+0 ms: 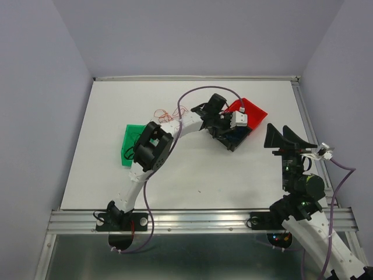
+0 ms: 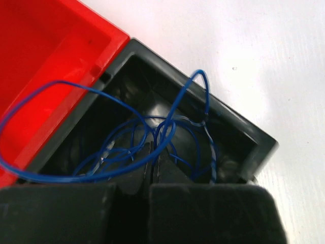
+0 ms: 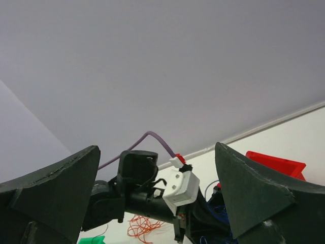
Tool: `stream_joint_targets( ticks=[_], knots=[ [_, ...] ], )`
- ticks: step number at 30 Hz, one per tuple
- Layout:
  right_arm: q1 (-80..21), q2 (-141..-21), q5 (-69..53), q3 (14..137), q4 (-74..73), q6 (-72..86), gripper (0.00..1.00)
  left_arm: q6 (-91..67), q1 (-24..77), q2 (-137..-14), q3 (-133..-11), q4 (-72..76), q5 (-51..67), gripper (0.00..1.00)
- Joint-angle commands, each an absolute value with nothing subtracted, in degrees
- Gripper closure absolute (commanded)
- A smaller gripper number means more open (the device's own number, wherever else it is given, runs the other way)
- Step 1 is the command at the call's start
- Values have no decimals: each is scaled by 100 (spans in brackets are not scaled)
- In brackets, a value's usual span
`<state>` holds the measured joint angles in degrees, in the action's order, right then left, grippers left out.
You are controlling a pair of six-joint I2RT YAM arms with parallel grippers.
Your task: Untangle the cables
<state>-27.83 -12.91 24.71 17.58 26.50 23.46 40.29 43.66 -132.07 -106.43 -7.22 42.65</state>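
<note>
A curly blue cable [image 2: 109, 147] lies coiled in the black bin [image 2: 244, 129], with one loop hanging over the red bin [image 2: 51, 46]. My left gripper [image 2: 153, 147] reaches down into the black bin [image 1: 236, 140], and its jaws are shut on strands of the blue cable. A thin red-orange cable [image 1: 169, 112] lies in a loose tangle on the white table behind the left arm, also seen in the right wrist view [image 3: 144, 226]. My right gripper [image 1: 278, 131] is raised at the right, open and holding nothing, well away from the bins.
A green bin [image 1: 133, 143] sits on the table beside the left arm's elbow. The red bin [image 1: 253, 111] touches the black bin at the back right. The left arm's purple hose [image 1: 198, 90] arches over the table. A metal rail [image 1: 204, 219] runs along the near edge.
</note>
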Motion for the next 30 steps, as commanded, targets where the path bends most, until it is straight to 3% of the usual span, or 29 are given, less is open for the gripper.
stream_joint_targets(
  ticks=[1,8,16,21,25,30],
  knots=[
    [-2795,-1283,2602,1872,2707,2461,1,5289,4438,-13718,-12045,-2730,4254,100],
    [-2795,-1213,2681,1854,2698,2443,1,6196,4816,-14449,-12604,-3928,3174,100],
    [-2795,-1248,2698,1854,2690,2452,1,5836,4878,-14108,-12393,-3235,2540,100],
    [-2795,-1529,3610,2170,2050,2723,2,5608,4869,-13510,-12006,-2743,2742,69],
    [-2795,-1845,4446,2338,1740,2813,3,5467,4834,-13123,-11804,-2523,2882,62],
    [-2804,-2004,4517,2443,1679,2848,3,5352,4781,-12859,-11777,-2478,2962,54]
  ],
)
